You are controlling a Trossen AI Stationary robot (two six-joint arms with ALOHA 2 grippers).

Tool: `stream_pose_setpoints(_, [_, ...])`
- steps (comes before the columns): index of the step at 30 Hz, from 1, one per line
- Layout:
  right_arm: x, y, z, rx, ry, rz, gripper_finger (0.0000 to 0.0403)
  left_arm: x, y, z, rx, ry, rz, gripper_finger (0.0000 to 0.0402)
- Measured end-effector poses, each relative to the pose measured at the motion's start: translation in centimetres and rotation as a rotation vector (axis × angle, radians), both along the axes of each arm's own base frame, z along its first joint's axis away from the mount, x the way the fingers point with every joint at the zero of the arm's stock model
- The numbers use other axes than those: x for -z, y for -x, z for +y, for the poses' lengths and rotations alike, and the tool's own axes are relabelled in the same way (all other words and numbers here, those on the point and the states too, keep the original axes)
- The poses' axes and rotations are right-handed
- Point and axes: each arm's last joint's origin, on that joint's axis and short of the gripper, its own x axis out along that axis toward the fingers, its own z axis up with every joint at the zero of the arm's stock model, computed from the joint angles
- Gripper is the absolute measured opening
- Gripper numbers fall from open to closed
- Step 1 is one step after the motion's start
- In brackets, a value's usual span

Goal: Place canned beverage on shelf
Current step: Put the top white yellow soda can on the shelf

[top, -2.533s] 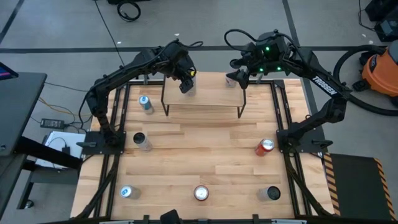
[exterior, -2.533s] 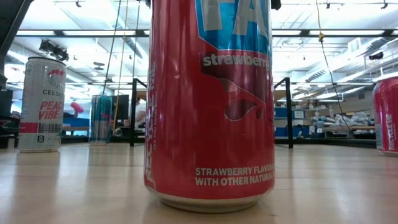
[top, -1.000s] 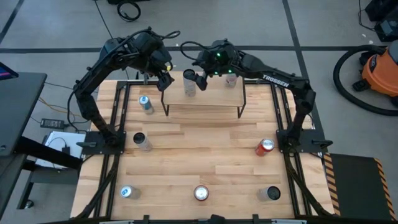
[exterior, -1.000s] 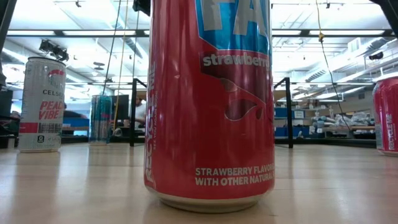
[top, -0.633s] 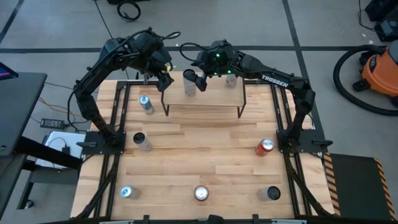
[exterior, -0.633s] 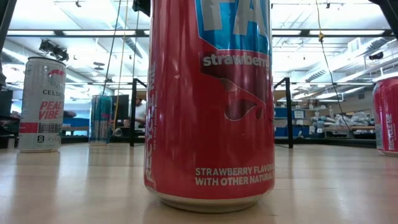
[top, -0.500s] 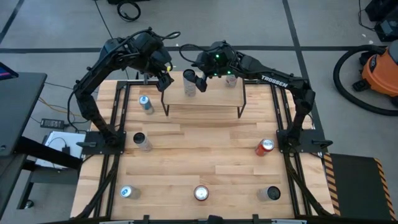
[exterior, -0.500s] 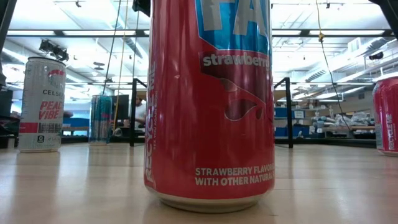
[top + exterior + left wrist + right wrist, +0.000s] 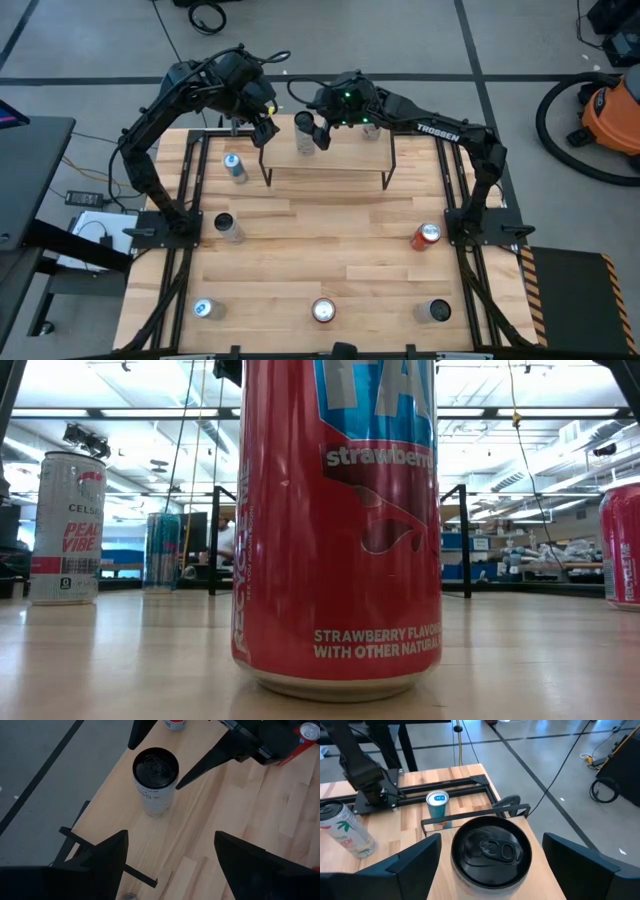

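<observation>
Your right gripper [image 9: 318, 130] straddles the black-topped white can [image 9: 304, 133] on the light wooden shelf [image 9: 330, 160], jaws wide, ungripped; your left gripper [image 9: 262, 122] hovers just left, open, empty.

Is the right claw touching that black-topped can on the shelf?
Apart. In the left wrist view, the right gripper straddles the can, bare shelf visible beside each finger.

Both arms reach to the far edge, left gripper [image 9: 264, 128] and right gripper [image 9: 318, 130] spread wide.

Pale smooth wooden shelf [image 9: 165, 835] (thin black metal legs); glossy black-topped metal can [image 9: 491, 851]; matt dark plastic fingers [image 9: 580, 865]
</observation>
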Motion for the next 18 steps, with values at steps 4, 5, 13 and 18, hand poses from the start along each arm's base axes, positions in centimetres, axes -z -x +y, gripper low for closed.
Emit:
stream_pose_setpoints(4, [0.1,0.0,0.0,0.0,-0.003,0.006,0.0358,0.0,0.0,0.0,0.0,0.0,0.0,0.0298])
stream_pose_setpoints(5, [0.1,0.0,0.0,0.0,-0.003,0.005,0.0358,0.0,0.0,0.0,0.0,0.0,0.0,0.0298])
stream_pose_setpoints(13, [1.0,-0.4,-0.1,0.002,-0.017,0.038,0.0358,0.0,0.0,0.0,-0.001,0.001,0.0,0.0298])
stream_pose_setpoints(18, [1.6,-0.8,-0.3,0.017,-0.005,0.054,0.0358,0.0,0.0,0.0,-0.001,0.001,0.0,0.0298])
